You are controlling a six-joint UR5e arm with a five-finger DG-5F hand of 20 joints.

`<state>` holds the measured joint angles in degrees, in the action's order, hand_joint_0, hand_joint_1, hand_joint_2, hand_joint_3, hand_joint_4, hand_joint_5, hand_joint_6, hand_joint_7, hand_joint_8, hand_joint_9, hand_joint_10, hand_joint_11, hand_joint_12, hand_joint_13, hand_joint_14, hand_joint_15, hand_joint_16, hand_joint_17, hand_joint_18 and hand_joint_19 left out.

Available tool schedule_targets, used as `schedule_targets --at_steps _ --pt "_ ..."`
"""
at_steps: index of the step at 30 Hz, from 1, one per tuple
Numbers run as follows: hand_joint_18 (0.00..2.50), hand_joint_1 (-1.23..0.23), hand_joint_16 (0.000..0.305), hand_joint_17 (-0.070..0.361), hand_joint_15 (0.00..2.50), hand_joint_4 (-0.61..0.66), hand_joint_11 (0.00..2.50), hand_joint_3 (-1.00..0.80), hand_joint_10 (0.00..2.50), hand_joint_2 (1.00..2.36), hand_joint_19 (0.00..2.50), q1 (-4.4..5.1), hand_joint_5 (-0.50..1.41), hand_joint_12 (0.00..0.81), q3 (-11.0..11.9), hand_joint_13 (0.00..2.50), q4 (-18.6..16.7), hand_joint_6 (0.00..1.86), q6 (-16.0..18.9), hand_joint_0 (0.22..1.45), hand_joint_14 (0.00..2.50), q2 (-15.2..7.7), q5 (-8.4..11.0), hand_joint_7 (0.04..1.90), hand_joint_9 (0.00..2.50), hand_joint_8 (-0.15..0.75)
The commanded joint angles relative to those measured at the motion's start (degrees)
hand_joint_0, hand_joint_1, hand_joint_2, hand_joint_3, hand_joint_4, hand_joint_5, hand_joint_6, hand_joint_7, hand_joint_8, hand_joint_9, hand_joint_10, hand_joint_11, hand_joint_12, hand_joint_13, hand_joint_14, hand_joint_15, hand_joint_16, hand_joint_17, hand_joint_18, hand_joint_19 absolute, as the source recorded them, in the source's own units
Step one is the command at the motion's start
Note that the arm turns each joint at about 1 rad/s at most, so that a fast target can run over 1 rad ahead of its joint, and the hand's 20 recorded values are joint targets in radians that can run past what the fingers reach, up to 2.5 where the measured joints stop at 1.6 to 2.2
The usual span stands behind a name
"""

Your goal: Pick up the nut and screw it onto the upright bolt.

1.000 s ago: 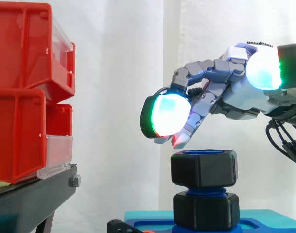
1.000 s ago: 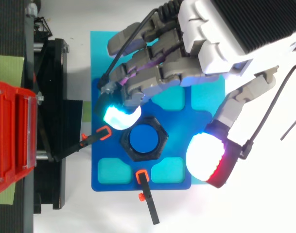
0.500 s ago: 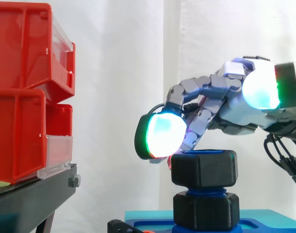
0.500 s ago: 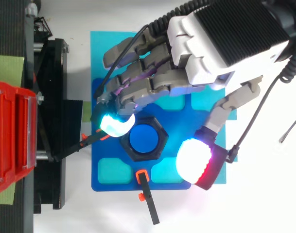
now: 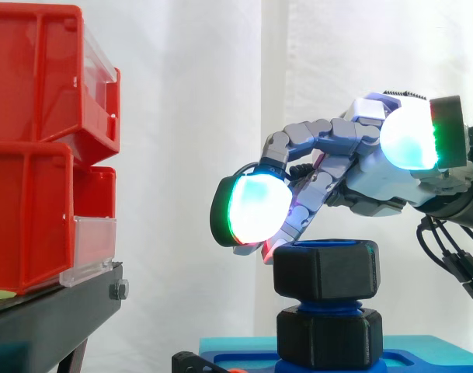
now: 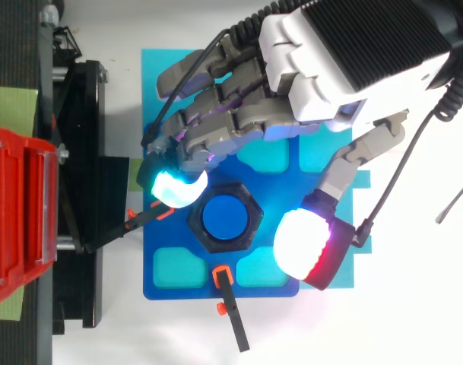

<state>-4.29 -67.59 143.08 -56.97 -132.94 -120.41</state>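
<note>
Hand (image 6: 322, 76) spread wide above the nut (image 5: 326, 270), holding nothing

At your left, red bins (image 5: 34, 148) are stacked on the black stand (image 5: 57, 315); you cannot tell their contents. A glowing fingertip (image 5: 255, 208) hangs just beside the nut's upper left edge. The nut sits threaded on the upright blue bolt (image 6: 225, 217), below the fingers.

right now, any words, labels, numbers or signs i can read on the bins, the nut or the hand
None: no word, number, label or sign can be read on the red bins, the nut, the blue base or the hand.
</note>
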Motion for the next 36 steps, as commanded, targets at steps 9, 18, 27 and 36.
schedule_targets --at_steps 9,18,27,36 --pt "0.43 -0.3 0.036 0.08 0.0 0.24 0.0 -0.5 0.0 1.0 0.14 -0.01 -0.11 0.321 0.0 0.65 0.3 0.5 -0.2 0.5 0.0 0.0 0.0 0.78 0.9 0.266" --pt "0.43 -0.3 0.036 0.08 0.0 0.24 0.0 -0.5 0.0 1.0 0.15 -0.1 -0.11 0.322 -0.5 0.66 0.1 0.5 -0.3 0.5 0.0 -0.1 0.0 0.79 0.89 0.268" --pt "0.44 -0.3 0.036 0.08 0.0 0.25 0.0 -0.5 0.0 1.0 0.16 -0.19 -0.1 0.324 -0.6 0.68 0.2 0.5 -0.4 0.5 0.0 -0.2 0.0 0.83 0.89 0.27" --pt "0.46 -0.31 0.035 0.08 0.0 0.27 0.0 -0.5 0.0 1.0 0.16 -0.19 -0.07 0.324 -2.5 0.7 -1.0 0.5 -0.8 0.5 0.0 -0.1 0.0 1.05 0.9 0.277"
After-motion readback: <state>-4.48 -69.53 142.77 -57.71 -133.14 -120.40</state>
